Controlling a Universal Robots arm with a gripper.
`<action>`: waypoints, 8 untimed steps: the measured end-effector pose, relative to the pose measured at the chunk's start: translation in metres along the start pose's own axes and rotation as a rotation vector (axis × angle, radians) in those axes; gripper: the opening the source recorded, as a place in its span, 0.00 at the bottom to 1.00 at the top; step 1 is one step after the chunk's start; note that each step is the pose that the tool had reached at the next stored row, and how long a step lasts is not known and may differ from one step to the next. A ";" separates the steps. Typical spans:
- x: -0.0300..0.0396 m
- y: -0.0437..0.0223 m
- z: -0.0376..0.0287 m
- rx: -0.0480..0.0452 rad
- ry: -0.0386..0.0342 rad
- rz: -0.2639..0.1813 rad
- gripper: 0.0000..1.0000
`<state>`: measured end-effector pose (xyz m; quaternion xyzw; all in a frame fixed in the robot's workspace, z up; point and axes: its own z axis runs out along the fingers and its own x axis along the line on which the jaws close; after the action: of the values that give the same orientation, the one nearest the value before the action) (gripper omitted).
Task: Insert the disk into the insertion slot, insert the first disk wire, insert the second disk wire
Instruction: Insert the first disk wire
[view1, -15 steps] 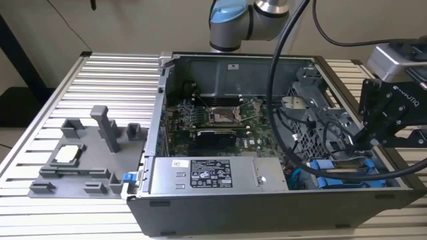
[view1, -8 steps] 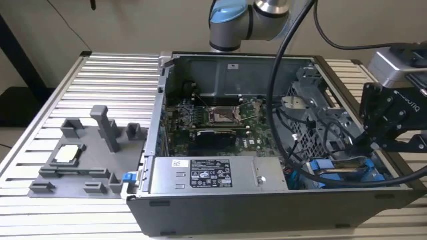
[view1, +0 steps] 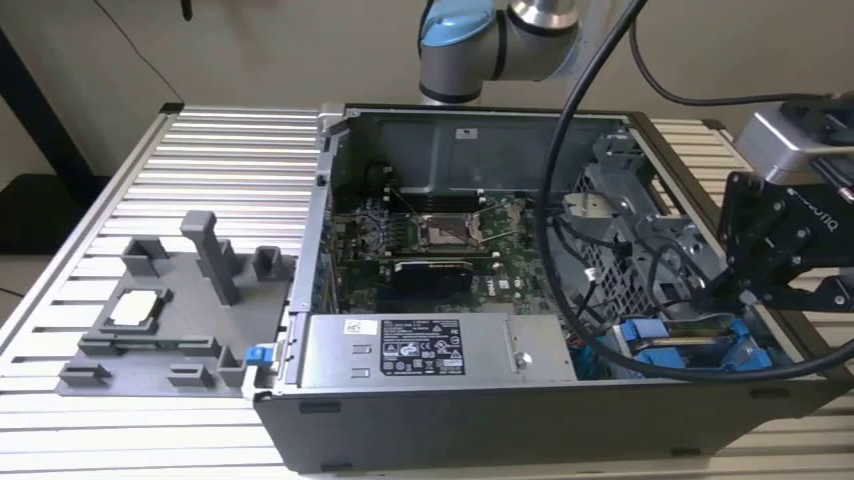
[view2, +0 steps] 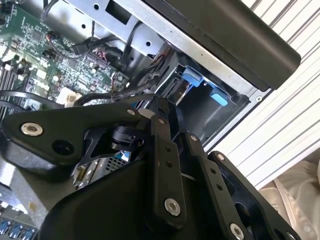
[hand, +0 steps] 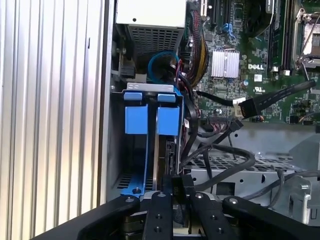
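Observation:
The disk (hand: 161, 155) stands edge-on inside the insertion slot (hand: 116, 145) of the grey drive cage, its blue carrier front (hand: 167, 120) at the far end. My gripper (hand: 178, 202) hovers directly over the disk's near end. Its black fingers (hand: 161, 210) are closed together on a small black plug (hand: 178, 190), from which a black wire (hand: 220, 172) curves away. In the exterior view the gripper (view1: 743, 298) reaches into the case's corner on that view's right, just above the blue carriers (view1: 681, 350). The second wrist view shows blue tabs (view2: 192, 80) beyond the fingers (view2: 162, 150).
A second blue carrier front (hand: 136, 120) sits beside the disk's. Loose black cables (hand: 260, 102) cross the motherboard (hand: 260, 45) and the perforated bracket (hand: 235, 162). The power supply (view1: 427, 350) fills part of the case's near side. A grey fixture tray (view1: 174, 310) lies on the slatted table.

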<state>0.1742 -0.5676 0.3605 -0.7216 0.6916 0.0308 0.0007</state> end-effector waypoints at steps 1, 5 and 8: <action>0.0004 -0.0004 0.0007 0.0000 -0.0028 0.000 0.19; 0.0004 -0.0005 0.0008 0.0002 -0.0045 0.000 0.19; 0.0009 -0.0006 0.0023 0.0003 -0.0051 0.001 0.19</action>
<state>0.1747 -0.5684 0.3582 -0.7214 0.6918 0.0325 0.0026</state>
